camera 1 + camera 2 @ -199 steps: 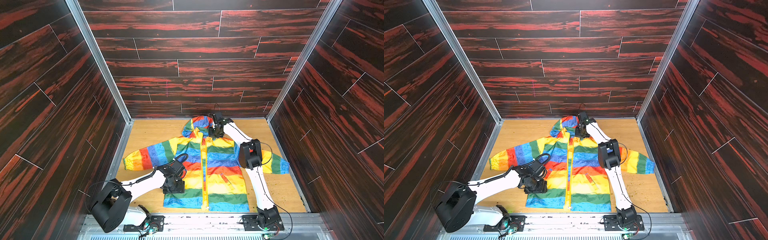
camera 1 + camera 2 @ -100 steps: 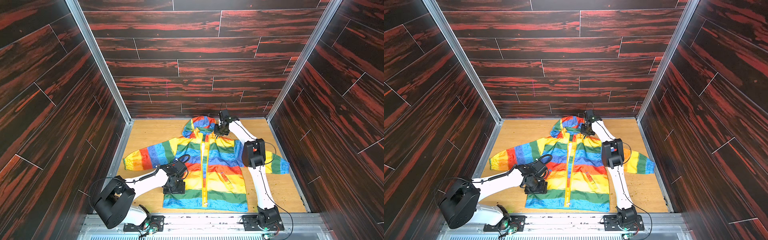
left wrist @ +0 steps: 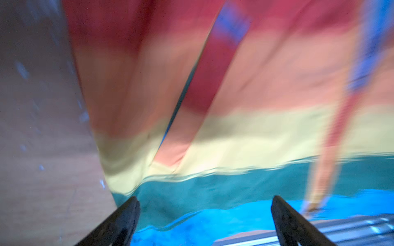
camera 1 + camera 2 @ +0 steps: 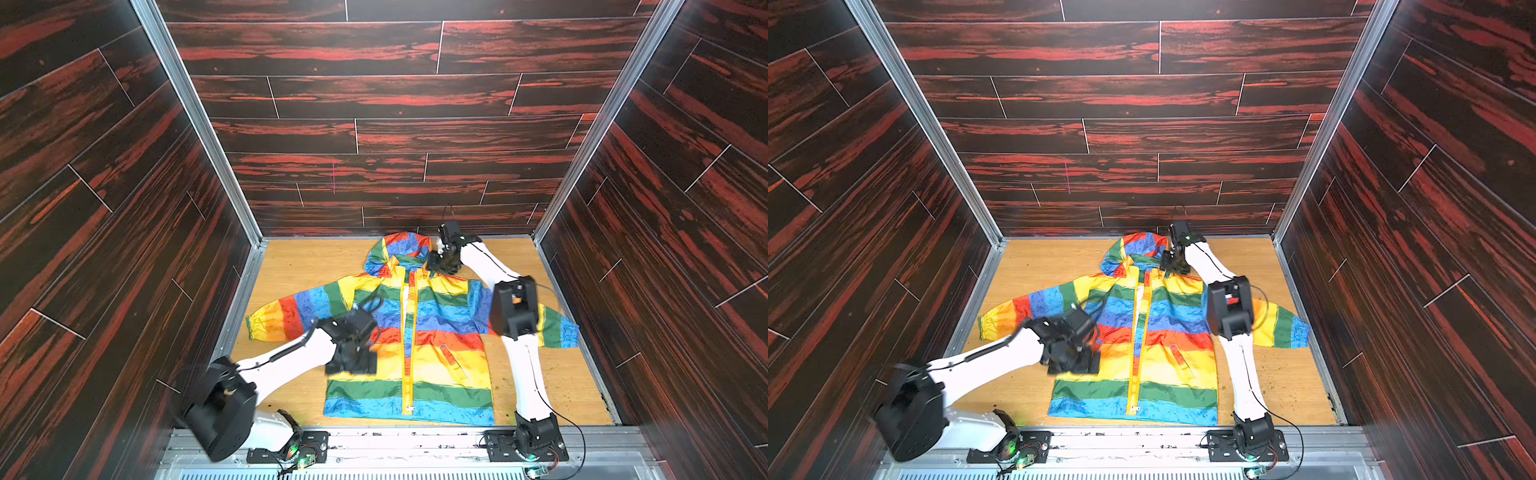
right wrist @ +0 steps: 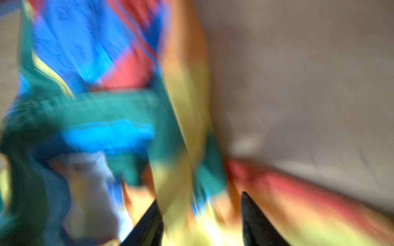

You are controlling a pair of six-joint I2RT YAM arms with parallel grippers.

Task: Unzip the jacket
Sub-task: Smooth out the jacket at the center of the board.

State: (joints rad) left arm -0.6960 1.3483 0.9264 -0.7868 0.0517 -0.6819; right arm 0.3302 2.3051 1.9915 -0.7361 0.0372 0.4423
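Jacket (image 4: 440, 324) flat, hood (image 4: 401, 247) toward back wall (image 4: 395, 133), hem (image 4: 449, 409) nearest; left gripper (image 3: 205, 199) wide, right gripper (image 5: 200, 197) parted

Motion smears both wrist views: the jacket (image 5: 102, 110) is colour streaks, fingers (image 3: 123, 221) cut by the edge. In both top views the left arm (image 4: 291, 361) hides the jacket's 9 o'clock side, the right arm (image 4: 513, 311) part of its 3 o'clock sleeve; the zipper slider (image 4: 409, 409) is too small.
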